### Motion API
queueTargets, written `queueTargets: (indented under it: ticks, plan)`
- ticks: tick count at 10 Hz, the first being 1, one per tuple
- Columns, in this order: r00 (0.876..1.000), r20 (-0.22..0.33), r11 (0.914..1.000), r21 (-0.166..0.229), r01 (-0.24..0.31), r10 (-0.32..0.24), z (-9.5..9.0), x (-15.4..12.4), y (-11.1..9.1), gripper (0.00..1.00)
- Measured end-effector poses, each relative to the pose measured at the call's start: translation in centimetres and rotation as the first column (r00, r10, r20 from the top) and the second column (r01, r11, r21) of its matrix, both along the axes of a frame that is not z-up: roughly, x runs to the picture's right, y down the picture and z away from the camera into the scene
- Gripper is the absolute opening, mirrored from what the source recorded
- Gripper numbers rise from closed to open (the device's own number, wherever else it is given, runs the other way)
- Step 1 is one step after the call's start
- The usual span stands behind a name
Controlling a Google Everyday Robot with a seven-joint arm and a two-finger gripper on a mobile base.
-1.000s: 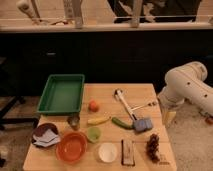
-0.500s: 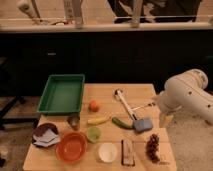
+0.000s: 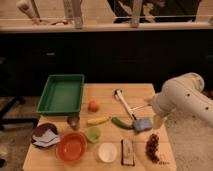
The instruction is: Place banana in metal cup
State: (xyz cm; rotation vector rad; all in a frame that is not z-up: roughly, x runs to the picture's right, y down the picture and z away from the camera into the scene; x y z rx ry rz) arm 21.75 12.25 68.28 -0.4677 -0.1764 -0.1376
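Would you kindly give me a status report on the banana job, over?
Status: gripper at table's right edge, apart from banana. Banana lies just right of metal cup. Between them: green vegetable, blue-headed utensil.

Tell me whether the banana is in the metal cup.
No, the banana lies on the table beside the metal cup; the gripper hangs at the table's right edge.

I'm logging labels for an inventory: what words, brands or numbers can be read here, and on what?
No text can be read.
Flat packet near the front edge of the table: any print is too blurred to read.
Dark bag at front left: likewise.
Banana, metal cup and the gripper, at the table's right edge: no markings visible.
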Motion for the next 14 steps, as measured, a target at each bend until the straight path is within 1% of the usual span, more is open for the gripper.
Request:
queueTargets:
  ticks: [2,4,5,9,11,14]
  plan:
    - [1.000,-0.004,1.0000,0.005,0.008,-0.008,0.3,-1.6,0.5,0.80]
    - [1.000,-0.001,0.9999,0.008,0.015,-0.015,0.6,-2.8,0.5,0.80]
    - [1.000,0.002,0.9999,0.003,0.013,-0.013,0.9,-3.6,0.4,0.80]
    - [0.999,0.037,0.9994,-0.032,-0.011,0.012,2.0,-6.4,0.2,0.80]
    - [0.998,0.056,0.9987,-0.050,-0.006,0.008,2.9,-9.0,0.2,0.80]
    - [0.997,0.077,0.9976,-0.070,-0.002,0.008,4.1,-11.9,0.1,0.80]
